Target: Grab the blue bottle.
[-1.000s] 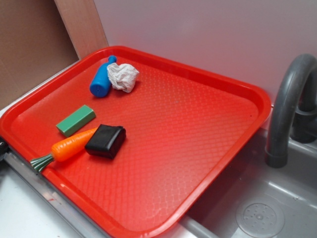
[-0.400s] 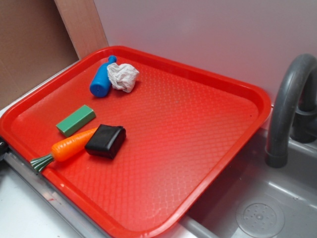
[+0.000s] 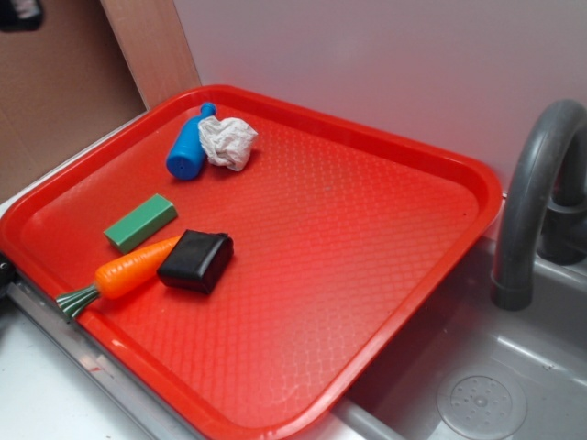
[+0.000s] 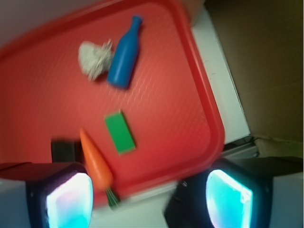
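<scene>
The blue bottle point(image 3: 188, 147) lies on its side at the far left of the red tray point(image 3: 367, 275), its neck toward the tray's back rim, touching a white wad of paper point(image 3: 227, 142). From the wrist, the blue bottle point(image 4: 123, 59) is far ahead, well beyond the fingers. My gripper point(image 4: 149, 199) is open, high above the tray's left side, with nothing between its glowing pads point(image 4: 71, 202). Only a dark bit of the gripper point(image 3: 20, 13) shows in the exterior view's top left corner.
A green block point(image 3: 140, 222), an orange carrot point(image 3: 133, 268) and a black object point(image 3: 195, 260) lie on the tray's near left part. A grey faucet point(image 3: 532, 192) and sink point(image 3: 481, 399) are on the right. A brown board stands behind the tray's left side.
A dark part of the gripper has come into the top left corner of the exterior view. The objects on the tray have not moved.
</scene>
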Motion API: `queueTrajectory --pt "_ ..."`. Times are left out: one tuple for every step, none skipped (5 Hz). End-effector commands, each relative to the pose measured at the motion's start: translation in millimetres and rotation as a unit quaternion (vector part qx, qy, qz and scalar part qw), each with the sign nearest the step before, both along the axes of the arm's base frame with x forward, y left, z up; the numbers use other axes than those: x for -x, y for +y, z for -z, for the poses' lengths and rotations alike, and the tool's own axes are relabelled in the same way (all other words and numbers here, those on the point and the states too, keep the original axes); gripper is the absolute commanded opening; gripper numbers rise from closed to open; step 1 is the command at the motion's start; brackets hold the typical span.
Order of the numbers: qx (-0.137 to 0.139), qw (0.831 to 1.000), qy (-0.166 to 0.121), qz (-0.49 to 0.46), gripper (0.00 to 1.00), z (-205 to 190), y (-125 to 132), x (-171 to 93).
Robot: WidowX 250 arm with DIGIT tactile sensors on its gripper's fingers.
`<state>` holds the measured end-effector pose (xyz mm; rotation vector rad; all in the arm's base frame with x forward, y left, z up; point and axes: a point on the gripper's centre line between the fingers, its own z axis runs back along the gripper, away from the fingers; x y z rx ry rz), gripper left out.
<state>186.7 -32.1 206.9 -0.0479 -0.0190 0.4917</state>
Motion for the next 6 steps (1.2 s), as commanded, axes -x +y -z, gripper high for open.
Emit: queueTrajectory --pt "-0.026 0.992 -0.048 -0.117 1.0 34 -7 -45" --pt "-0.037 0.988 -0.061 -0.137 1.0 58 -10 -64" --pt "-0.024 0.987 -0.056 -0.148 1.0 91 -10 -79" --pt "-0.021 0.985 -0.058 -0.158 1.0 120 -3 -92" --pt "-0.018 0.984 -0.062 -0.167 1.0 141 4 -100" --pt "-0.017 0.983 -0.066 -0.168 1.0 152 5 -112"
